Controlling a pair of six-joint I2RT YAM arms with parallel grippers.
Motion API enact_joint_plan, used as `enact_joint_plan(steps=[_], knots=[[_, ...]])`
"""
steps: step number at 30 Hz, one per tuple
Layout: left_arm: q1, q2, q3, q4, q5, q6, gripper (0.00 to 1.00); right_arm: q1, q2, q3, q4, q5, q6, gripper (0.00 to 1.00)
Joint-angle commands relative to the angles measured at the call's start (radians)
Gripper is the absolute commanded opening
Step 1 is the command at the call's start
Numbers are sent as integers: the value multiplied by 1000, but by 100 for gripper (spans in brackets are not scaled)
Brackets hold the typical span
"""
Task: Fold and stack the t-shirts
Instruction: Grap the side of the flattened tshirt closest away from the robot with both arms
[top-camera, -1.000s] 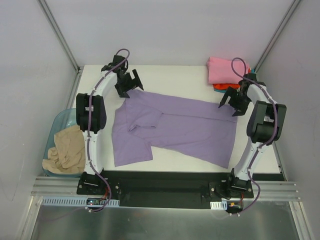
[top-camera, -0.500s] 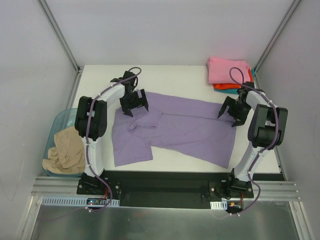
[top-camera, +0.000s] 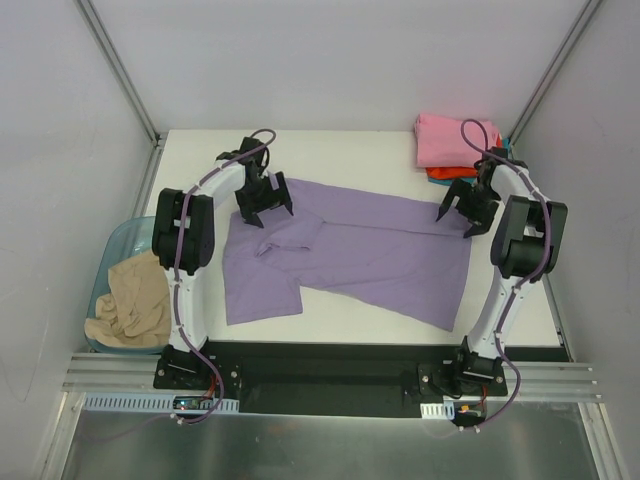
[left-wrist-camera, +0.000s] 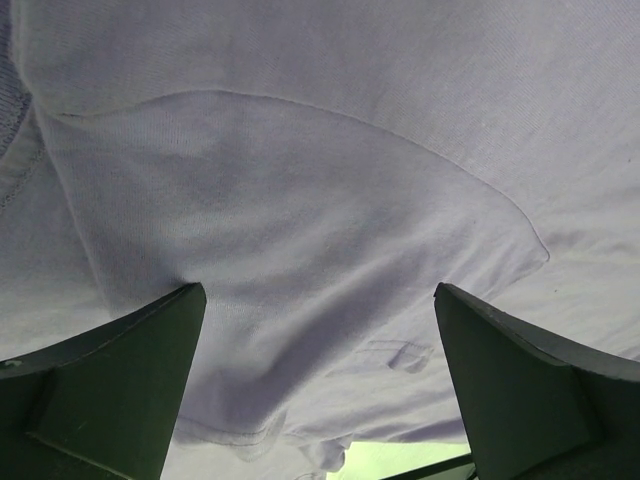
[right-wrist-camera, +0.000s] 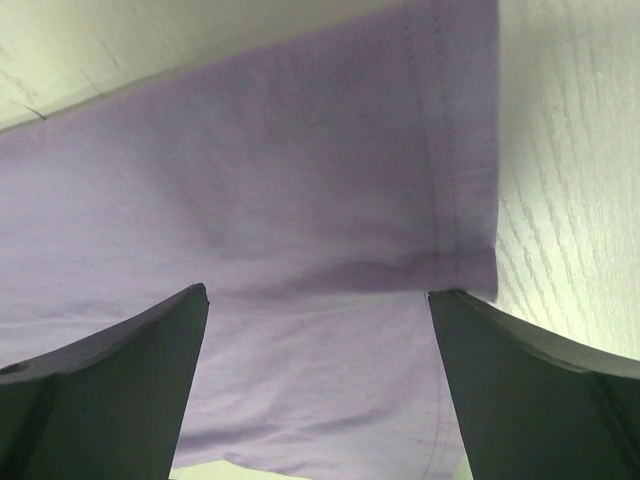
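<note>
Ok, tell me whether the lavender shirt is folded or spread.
Mostly spread: the lavender shirt lies flat across the table, with one sleeve turned over onto the body.

White wood-grain worktop (top-camera: 350, 150), plain pale grey enclosure walls (top-camera: 330, 60), slanting aluminium corner struts (top-camera: 115, 65), ribbed aluminium rail (top-camera: 110, 378) along the near edge, soft even light.

Matt knit cotton lavender t-shirt (top-camera: 350, 250) lies on a faintly grained white table (top-camera: 340, 150).

Lavender t-shirt (top-camera: 360, 250) spread, sleeve folded; pink-topped stack (top-camera: 455, 140), perhaps three, far-right.
</note>
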Motion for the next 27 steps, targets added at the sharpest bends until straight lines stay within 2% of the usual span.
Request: enact_joint_plan(steps=[1,5,7,10,13,14,17,23,27], knots=[[8,-114,-8,-2,14,33,99,-8,-37,50,-37,10,-23,97],[-18,-332,-130,-5,-47,20,99,-8,-211,-90,29,67,4,97],[-52,-423,-242,-13,-102,3,99,-8,-359,-212,97,93,22,97],[-105,-626,-406,-39,-177,-68,99,-8,-558,-386,192,133,85,97],[-156,-755,-551,-134,-275,-167,99,-17,-698,-511,244,106,150,97],[-191,-782,-609,-211,-306,-233,100,-27,-718,-533,247,8,158,97],[-228,-878,-725,-341,-360,-382,99,-80,-749,-587,259,-130,219,97],[-261,-1075,-942,-367,-325,-529,97,-80,-811,-667,289,-95,210,97],[-259,-1118,-977,-344,-365,-566,91,-80,-861,-688,299,-74,205,97]])
